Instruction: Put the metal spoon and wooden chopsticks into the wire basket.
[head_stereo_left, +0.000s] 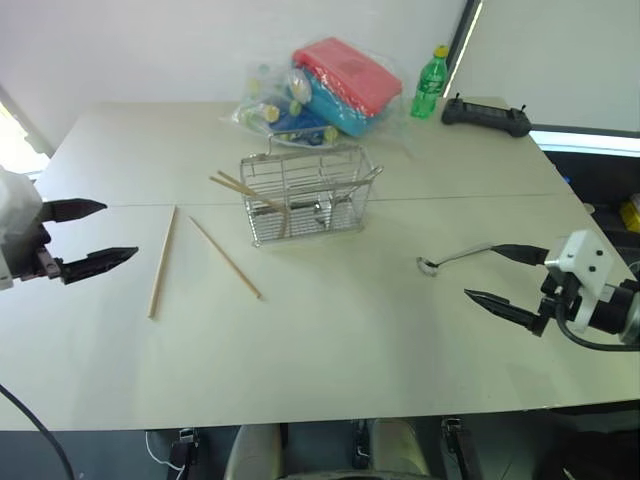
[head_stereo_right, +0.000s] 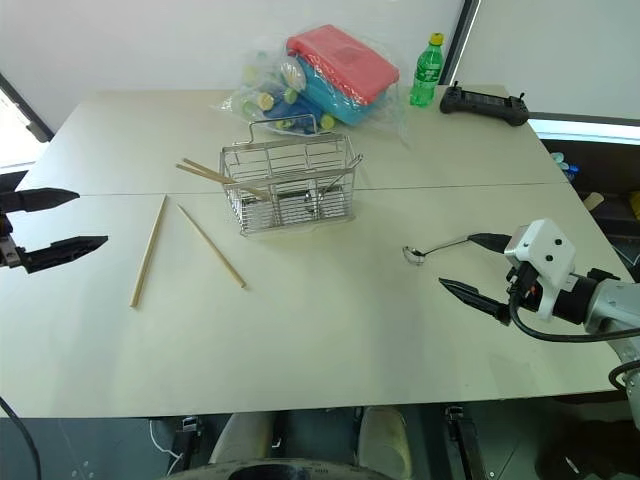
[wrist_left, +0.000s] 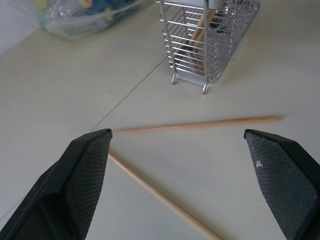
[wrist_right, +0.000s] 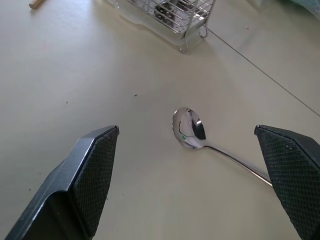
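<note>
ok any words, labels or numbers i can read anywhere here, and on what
None can be read.
Green bottle: its label is too small to make out.
Plastic bag of coloured items: no legible print on it.
Black controller: any markings are too small to tell.
Wire basket, metal spoon, wooden chopsticks: no text visible.

Left gripper (head_stereo_left: 85, 235): two black tapered fingers on a white housing with a dark metal bracket. Right gripper (head_stereo_right: 478, 266): same pointed black fingers, on a white angular block with small dark holes, then a black-and-grey cylindrical wrist; a black cable loops beneath it. Finger pads (wrist_right: 95, 170) carry fine cross-hatched texture.
</note>
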